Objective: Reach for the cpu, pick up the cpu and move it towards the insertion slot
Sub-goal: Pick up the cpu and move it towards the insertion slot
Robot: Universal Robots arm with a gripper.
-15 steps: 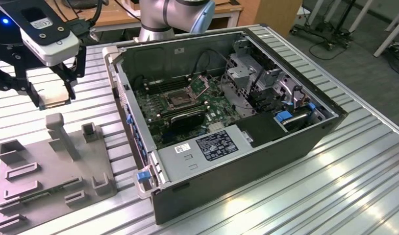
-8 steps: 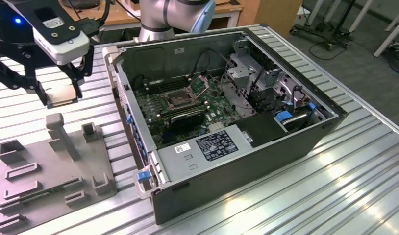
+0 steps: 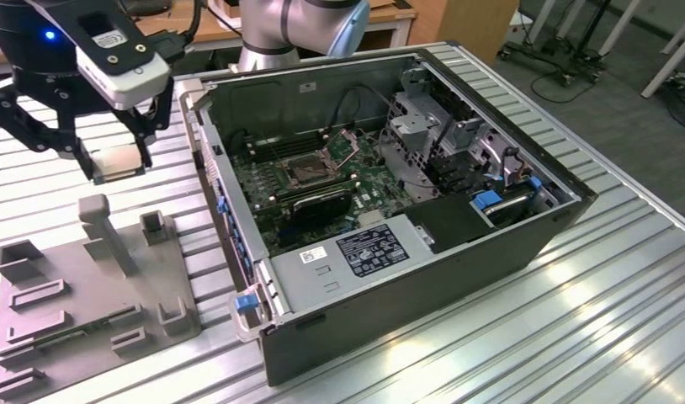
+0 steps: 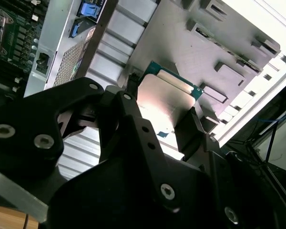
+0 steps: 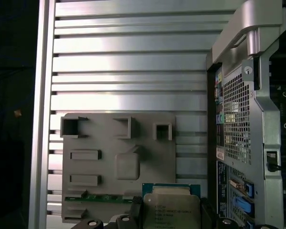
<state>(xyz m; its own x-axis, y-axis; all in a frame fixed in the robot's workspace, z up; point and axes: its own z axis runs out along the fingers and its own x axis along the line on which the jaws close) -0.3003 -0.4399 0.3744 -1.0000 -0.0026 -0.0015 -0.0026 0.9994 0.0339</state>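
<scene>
The arm's jaws are clamped on the cpu (image 3: 119,162), one jaw on each of two opposite edges. The chip hangs in the air above the slatted metal counter (image 3: 612,320), clear of everything below it. In the exterior view it is at the far left of the scene, beyond the grey fixture block (image 3: 84,286) and to the exterior view's left of the open computer case (image 3: 432,252).

In the first wrist view the cpu (image 5: 171,207) shows its silvery face with a thin green rim. The fixture block (image 5: 119,162) lies beneath it on the counter, and a green strip of circuit board (image 5: 105,196) sits in one of the block's recesses. In the second wrist view the cpu (image 4: 164,93) sits between the two black jaws, with the block (image 4: 214,43) past it.

The insertion slot (image 3: 306,168) is on the green board inside the case, a dark square in a shiny frame. It is well apart from the cpu, on the exterior view's right, and the case's side wall stands between them.
</scene>
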